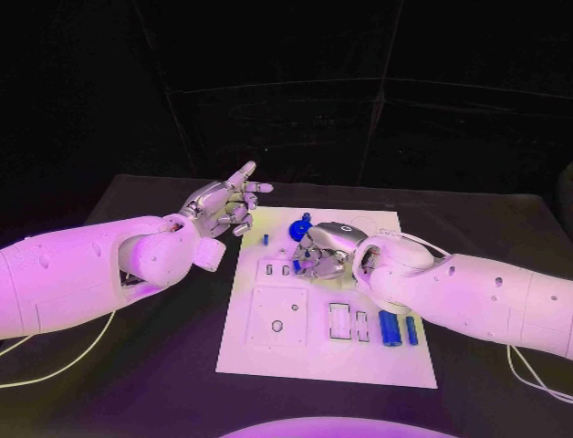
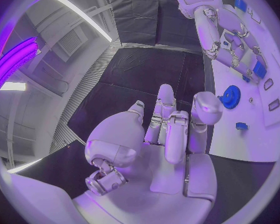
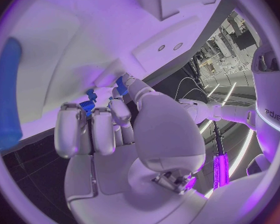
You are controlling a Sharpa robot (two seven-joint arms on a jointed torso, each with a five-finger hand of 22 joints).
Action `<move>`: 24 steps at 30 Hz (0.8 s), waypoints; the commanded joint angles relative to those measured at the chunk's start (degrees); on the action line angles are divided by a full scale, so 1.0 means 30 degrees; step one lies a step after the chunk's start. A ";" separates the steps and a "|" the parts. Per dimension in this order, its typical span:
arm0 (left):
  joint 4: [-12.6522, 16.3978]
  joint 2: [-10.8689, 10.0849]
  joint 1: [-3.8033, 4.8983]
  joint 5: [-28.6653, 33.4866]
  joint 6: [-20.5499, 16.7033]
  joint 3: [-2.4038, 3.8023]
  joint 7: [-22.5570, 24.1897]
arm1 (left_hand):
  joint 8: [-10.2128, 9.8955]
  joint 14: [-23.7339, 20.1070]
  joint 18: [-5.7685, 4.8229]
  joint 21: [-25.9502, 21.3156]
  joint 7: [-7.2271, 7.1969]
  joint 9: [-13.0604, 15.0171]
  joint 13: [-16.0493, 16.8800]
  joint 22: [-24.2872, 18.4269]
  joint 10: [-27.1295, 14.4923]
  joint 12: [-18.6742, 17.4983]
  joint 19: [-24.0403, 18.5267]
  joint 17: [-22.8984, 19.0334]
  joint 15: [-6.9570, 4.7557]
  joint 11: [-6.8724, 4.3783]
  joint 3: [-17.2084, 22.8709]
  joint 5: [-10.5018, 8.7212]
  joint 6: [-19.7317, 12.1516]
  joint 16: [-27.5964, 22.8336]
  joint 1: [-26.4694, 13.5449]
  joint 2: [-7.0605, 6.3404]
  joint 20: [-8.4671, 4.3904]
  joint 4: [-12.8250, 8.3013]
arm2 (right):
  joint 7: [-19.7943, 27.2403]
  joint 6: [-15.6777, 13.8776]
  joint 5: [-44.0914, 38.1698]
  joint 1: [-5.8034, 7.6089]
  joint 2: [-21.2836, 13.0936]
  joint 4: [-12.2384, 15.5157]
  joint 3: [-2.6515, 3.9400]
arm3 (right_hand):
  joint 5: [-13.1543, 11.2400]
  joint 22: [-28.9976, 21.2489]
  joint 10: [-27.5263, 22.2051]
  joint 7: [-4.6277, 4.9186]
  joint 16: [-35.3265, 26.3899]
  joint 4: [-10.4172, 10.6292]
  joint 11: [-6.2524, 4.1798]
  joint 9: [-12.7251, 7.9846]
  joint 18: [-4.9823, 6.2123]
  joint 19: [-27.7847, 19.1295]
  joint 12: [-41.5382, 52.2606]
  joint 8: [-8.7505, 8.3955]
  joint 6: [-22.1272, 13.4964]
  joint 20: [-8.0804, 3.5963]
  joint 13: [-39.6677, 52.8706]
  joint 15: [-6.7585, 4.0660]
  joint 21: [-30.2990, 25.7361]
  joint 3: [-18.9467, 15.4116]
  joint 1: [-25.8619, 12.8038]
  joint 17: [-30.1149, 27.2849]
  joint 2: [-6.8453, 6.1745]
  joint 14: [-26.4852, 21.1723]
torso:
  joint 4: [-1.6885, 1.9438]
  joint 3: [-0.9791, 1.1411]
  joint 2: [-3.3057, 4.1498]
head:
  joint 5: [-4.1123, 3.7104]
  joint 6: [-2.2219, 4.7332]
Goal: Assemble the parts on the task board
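Observation:
The white task board (image 1: 366, 360) lies in the middle of the table. My right hand (image 1: 326, 251) is low over the board's middle with its fingers curled down. It pinches a small blue ribbed part (image 3: 87, 106) at its fingertips; this part (image 2: 258, 69) is also seen from the left wrist. A blue gear (image 1: 300, 225) stands on the board just beyond that hand. My left hand (image 1: 227, 205) is raised beside the board's far left corner, fingers apart and holding nothing. Two blue cylinders (image 1: 390, 328) lie on the near right of the board.
Several recesses and white inserts (image 1: 277, 324) sit in the board's near left half. A small blue piece (image 2: 241, 126) lies near the gear (image 2: 229, 95). Black table (image 1: 129, 383) surrounds the board, with pale cables trailing from both arms.

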 commanded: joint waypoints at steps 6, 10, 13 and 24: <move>-0.0036 0.0053 0.0031 -0.0016 0.0266 0.0016 -0.0053 | 0.0073 0.1647 0.0253 -0.0103 -0.0047 0.0027 -0.0041 -0.0015 -0.0097 -0.0124 -0.0151 0.4093 0.0106 0.0025 0.0009 0.0102 -0.0105 -0.0126 0.0121 0.0064 0.0003 -0.0193 | -0.0522 0.0523 -0.0335 -0.0023 0.0000 0.0087 -0.0041 | 0.0105 0.0015 -0.0229 0.0106 -0.0107 0.0023 0.0031 -0.0061 -0.0136 0.0112 -0.0219 -0.0140 -0.0214 -0.0007 -0.0141 0.0154 0.0089 -0.0200 -0.0020 0.0752 -0.0013 0.1092 | 0.0001 -0.0003 0.0008 | 0.0045 -0.0025; -0.0052 0.0082 0.0031 -0.0128 0.0328 0.0016 -0.0106 | 0.0074 0.1646 0.0253 -0.0104 -0.0047 0.0030 -0.0055 -0.0017 -0.0095 -0.0139 -0.0149 0.4090 0.0105 0.0025 0.0010 0.0103 -0.0111 -0.0128 0.0131 0.0065 0.0003 -0.0212 | -0.0602 0.0555 -0.0390 -0.0025 0.0003 0.0101 -0.0041 | 0.0079 -0.0041 -0.0322 0.0157 -0.0137 0.0049 0.0075 -0.0091 -0.0126 0.0080 -0.0331 -0.0227 -0.0327 0.0018 -0.0246 0.0187 0.0061 -0.0297 -0.0077 0.0720 -0.0099 0.1084 | 0.0003 -0.0005 -0.0002 | 0.0043 -0.0035; -0.0063 0.0088 0.0031 -0.0183 0.0347 0.0016 -0.0135 | 0.0074 0.1646 0.0253 -0.0104 -0.0047 0.0030 -0.0055 -0.0017 -0.0095 -0.0139 -0.0149 0.4090 0.0105 0.0025 0.0010 0.0103 -0.0111 -0.0128 0.0131 0.0065 0.0003 -0.0212 | -0.0628 0.0553 -0.0407 -0.0025 0.0004 0.0115 -0.0041 | 0.0072 -0.0058 -0.0364 0.0186 -0.0152 0.0065 0.0099 -0.0107 -0.0123 0.0071 -0.0382 -0.0277 -0.0392 0.0033 -0.0293 0.0206 0.0051 -0.0351 -0.0110 0.0703 -0.0145 0.1079 | -0.0005 0.0001 -0.0002 | 0.0042 -0.0040; -0.0098 0.0093 0.0031 -0.0232 0.0378 0.0016 -0.0225 | 0.0074 0.1646 0.0253 -0.0104 -0.0047 0.0030 -0.0055 -0.0017 -0.0095 -0.0139 -0.0149 0.4090 0.0105 0.0025 0.0010 0.0103 -0.0111 -0.0128 0.0131 0.0065 0.0003 -0.0212 | -0.0667 0.0534 -0.0423 -0.0027 0.0017 0.0192 -0.0041 | 0.0090 -0.0140 -0.0592 0.0385 -0.0236 0.0121 0.0257 -0.0195 -0.0108 0.0024 -0.0671 -0.0531 -0.0868 0.0133 -0.0573 0.0327 0.0002 -0.0559 -0.0190 0.0610 -0.0304 0.1053 | 0.0009 -0.0003 0.0001 | 0.0031 -0.0053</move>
